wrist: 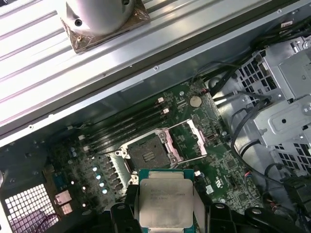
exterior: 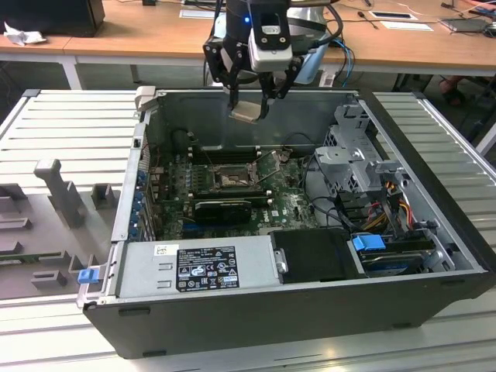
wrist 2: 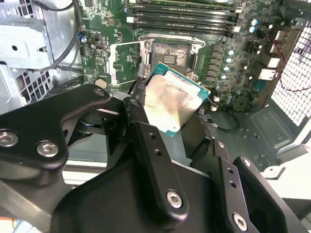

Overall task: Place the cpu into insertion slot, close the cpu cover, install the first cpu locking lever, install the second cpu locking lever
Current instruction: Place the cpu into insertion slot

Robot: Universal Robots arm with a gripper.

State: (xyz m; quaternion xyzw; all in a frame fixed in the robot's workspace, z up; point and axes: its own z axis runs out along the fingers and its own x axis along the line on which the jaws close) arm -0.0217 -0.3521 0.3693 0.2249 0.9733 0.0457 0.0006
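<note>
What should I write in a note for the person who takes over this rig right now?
Gripper: shut on the cpu, holding it in the air above the open case, clear of the board.
Insertion slot: empty, contact field bare.
Cpu cover: swung open beside the slot.
Done: the cpu is in the gripper.
Left: cpu not in the slot, cover not closed, neither locking lever latched.

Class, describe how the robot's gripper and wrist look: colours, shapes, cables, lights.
The gripper is black, built of jointed bar links with round silver screw heads, narrowing to two slim fingers. Above it sits a pale grey-and-white block with a small blue light. Black and blue cables loop beside the wrist.
</note>
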